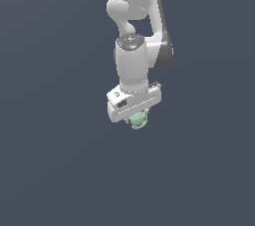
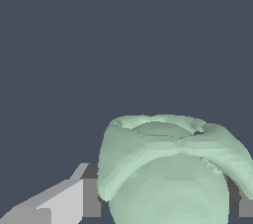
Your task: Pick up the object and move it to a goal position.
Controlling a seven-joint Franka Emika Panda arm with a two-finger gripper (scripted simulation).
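White robot arm (image 1: 133,65) hanging wrist-down over plain dark grey bench (image 1: 50,170). Claw (image 1: 138,119) gripping small pale mint-green lumpy rounded object (image 1: 139,121), fingers (image 2: 74,198) pressing against its sides. Object sitting between fingers, directly beneath palm, poking out below white hand block.

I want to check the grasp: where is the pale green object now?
In the exterior view, the pale green object sits near the middle, directly under the end effector. In the wrist view it lies between the fingers, which close on it from both sides.
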